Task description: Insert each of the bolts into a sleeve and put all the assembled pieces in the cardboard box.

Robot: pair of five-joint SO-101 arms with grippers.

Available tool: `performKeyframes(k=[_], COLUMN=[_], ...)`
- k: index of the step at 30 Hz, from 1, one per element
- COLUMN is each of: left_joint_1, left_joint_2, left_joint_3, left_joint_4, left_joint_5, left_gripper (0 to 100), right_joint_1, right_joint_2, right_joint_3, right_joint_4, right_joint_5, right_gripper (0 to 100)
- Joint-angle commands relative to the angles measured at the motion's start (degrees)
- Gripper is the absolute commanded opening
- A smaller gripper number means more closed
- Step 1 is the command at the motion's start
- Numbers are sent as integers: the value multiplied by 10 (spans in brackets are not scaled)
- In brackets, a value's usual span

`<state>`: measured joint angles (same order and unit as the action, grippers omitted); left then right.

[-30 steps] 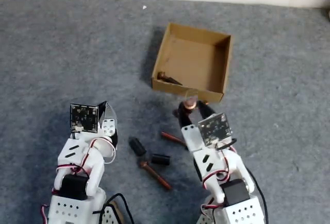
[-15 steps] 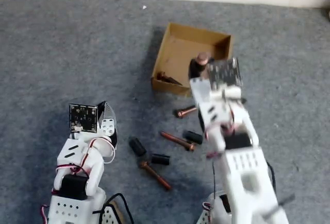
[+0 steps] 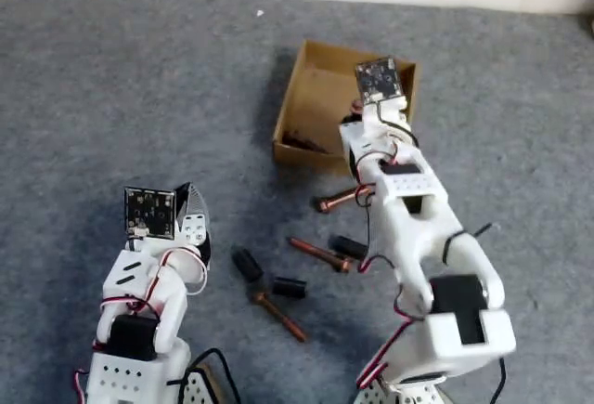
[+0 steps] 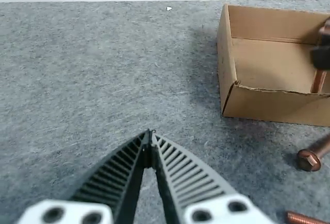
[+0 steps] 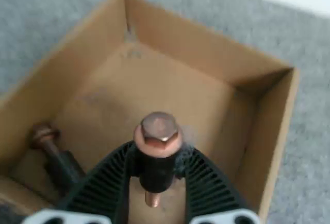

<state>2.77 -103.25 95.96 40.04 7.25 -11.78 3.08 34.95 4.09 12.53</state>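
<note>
Swung over the cardboard box [image 5: 170,49], right fingers [image 5: 111,177] clamp a copper bolt [image 5: 156,131], seemingly black-sleeved; left fingers [image 4: 129,167] closed.

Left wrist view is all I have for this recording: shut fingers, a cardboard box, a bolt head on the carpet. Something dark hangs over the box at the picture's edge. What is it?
Observer: That is the right gripper, shut on a black sleeve with a bolt seated in it, over the open box.
Operator: Is anything lying inside the box?
Observer: One assembled piece lies in a corner.
Operator: How much is left outside?
Observer: Three loose bolts and three empty sleeves lie on the carpet outside the box.
</note>
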Motion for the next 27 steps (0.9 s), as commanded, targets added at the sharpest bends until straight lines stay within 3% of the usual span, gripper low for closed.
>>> performKeyframes(k=[1,12,21,25,27], left_joint_1=[-3,-4,-5,-5,-5], left_joint_2=[-2,-2,-2,-2,-2], left_joint_3=[12,12,12,12,12], left_joint_4=[-4,-4,-4,-4,-4], left_joint_5=[-6,-6,-6,-6,-6], left_gripper=[6,7,7,7,7], right_joint_1=[11,9,-15,-63,-81], right_joint_2=[7,-87,-221,-224,-224], right_joint_3=[-76,-116,-64,-47,-32], right_joint_4=[58,210,474,595,629], right_joint_5=[-7,-4,0,106,121], right_gripper=[110,129,130,130,130])
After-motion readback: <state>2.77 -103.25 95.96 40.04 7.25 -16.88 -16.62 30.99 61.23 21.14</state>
